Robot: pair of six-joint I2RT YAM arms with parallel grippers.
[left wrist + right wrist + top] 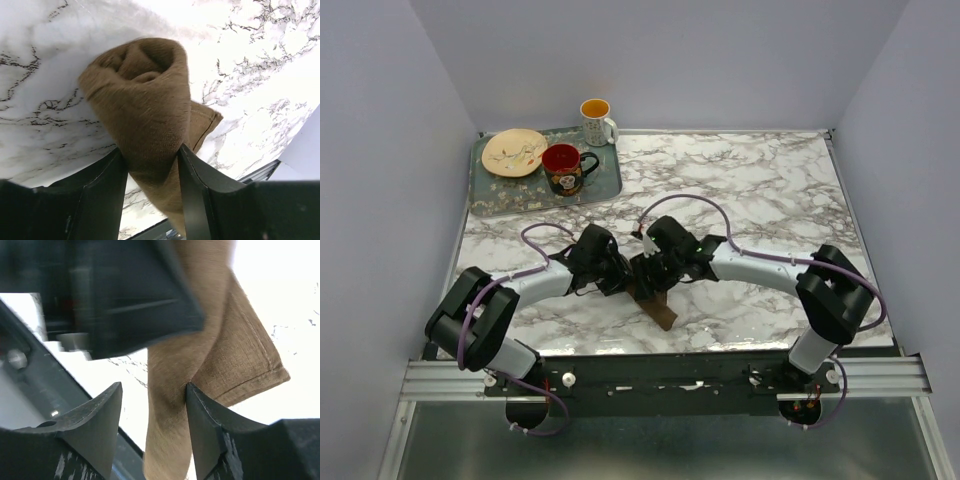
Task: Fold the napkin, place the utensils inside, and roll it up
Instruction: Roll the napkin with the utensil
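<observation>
The dark brown napkin lies rolled into a bundle near the table's front centre, one end pointing at the front edge. My left gripper is closing on the roll; both black fingers press its sides. My right gripper is beside it, jaws open around the napkin's lower part. One finger touches the cloth and the other stands apart. The left gripper's body fills the top of the right wrist view. The spoon is hidden.
A grey tray at the back left holds a cream plate and a red-and-black mug. A white mug stands at the tray's back right corner. The table's front edge is close below the napkin.
</observation>
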